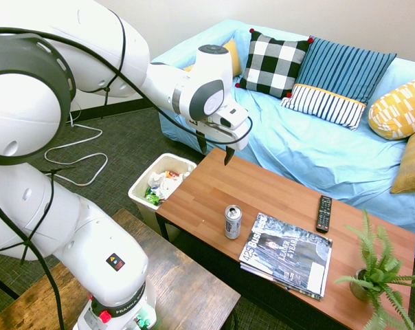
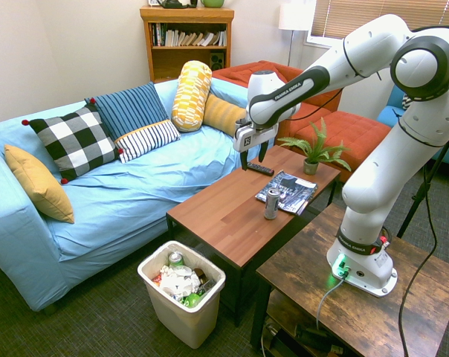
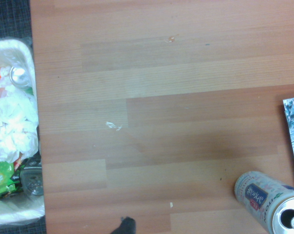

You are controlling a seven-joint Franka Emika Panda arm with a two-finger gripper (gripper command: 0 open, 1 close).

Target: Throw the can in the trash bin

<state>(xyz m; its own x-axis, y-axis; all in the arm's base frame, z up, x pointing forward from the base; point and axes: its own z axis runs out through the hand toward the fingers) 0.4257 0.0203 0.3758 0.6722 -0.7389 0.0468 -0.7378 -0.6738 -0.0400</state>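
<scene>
The white rectangular plastic trash bin stood on the dark carpet, just beside one end of the low reddish-brown wooden coffee table. It was nearly full: crumpled white paper, a green wrapper and at least one discarded silver can lay in it, and the wrist view showed the same heap, with a can top among the white paper.

The small silver-grey aluminium drink can stood upright on the table, near the edge facing my base, just beside a stack of glossy magazines; I could not tell whether it touched them. In the wrist view its opened pull-tab top showed close to the corner of the magazine.

My two-finger gripper hung above the table, fingers pointing down and spread apart, holding nothing. It was over bare wood near the sofa-side edge, between the bin's end and the can. The can lay apart from it, lower and farther along the table, toward the magazines.

A black remote control and a small green potted fern also sat on the table, and the light blue sofa behind carried patterned cushions.
</scene>
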